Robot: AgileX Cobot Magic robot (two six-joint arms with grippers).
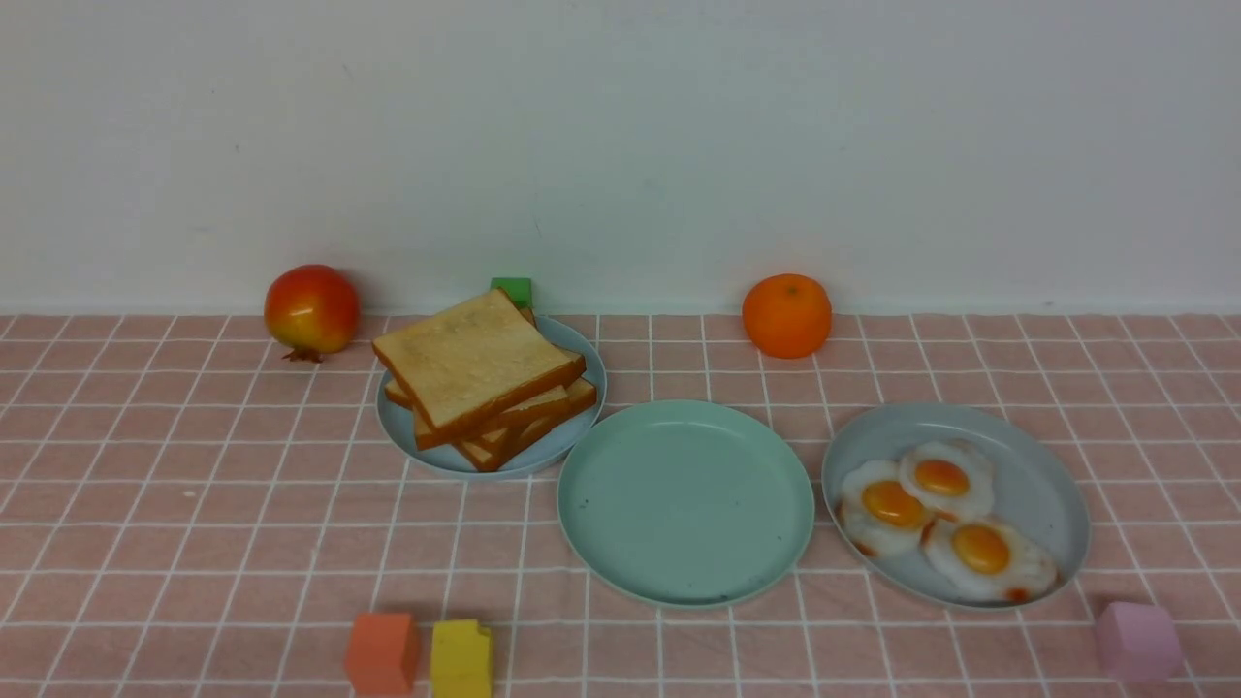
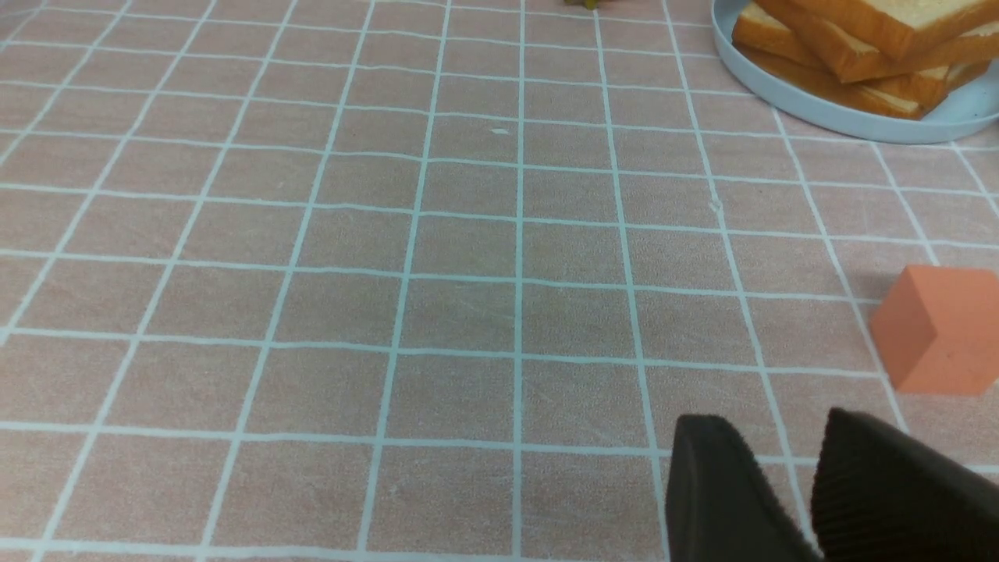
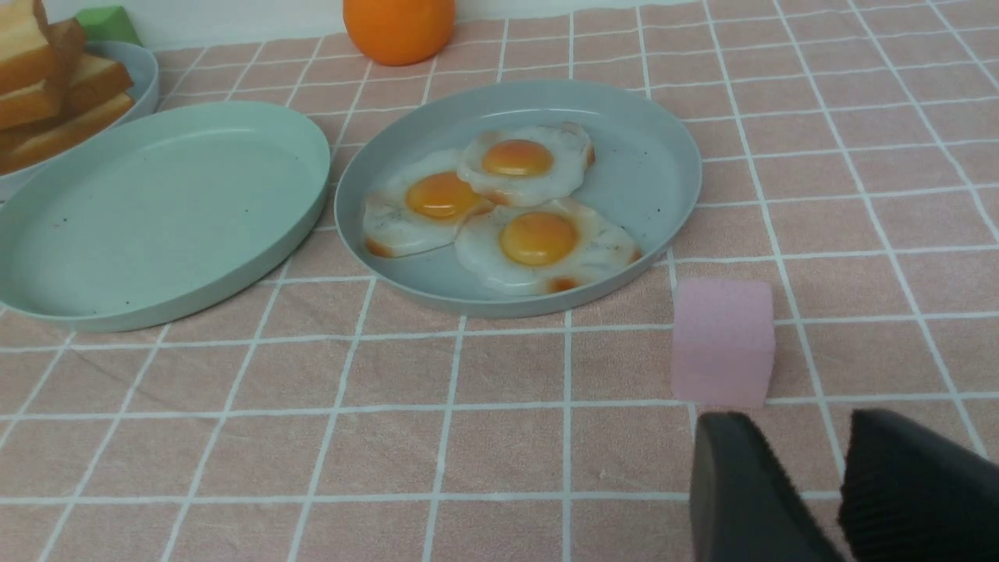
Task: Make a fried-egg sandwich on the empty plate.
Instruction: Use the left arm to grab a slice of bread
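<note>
Your left gripper [image 2: 769,425] is hanging over the tablecloth [image 2: 390,273], fingers standing slightly apart and pinching nothing. An orange block [image 2: 936,332] is sitting just ahead of them, with the toast stack [image 2: 858,55] farther beyond. Your right gripper [image 3: 792,417] is hovering with fingers parted and empty, a pink block [image 3: 722,343] just ahead. Beyond it, 3 fried eggs [image 3: 499,211] are lying on a grey plate [image 3: 655,164], and the green plate [image 3: 156,218] is sitting bare beside that.

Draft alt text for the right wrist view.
Empty mint-green plate beside a blue-grey oval plate holding three fried eggs, on pink checked cloth. The right gripper, jaws slightly apart and empty, is near a pink block; orange and stacked toast beyond.
</note>
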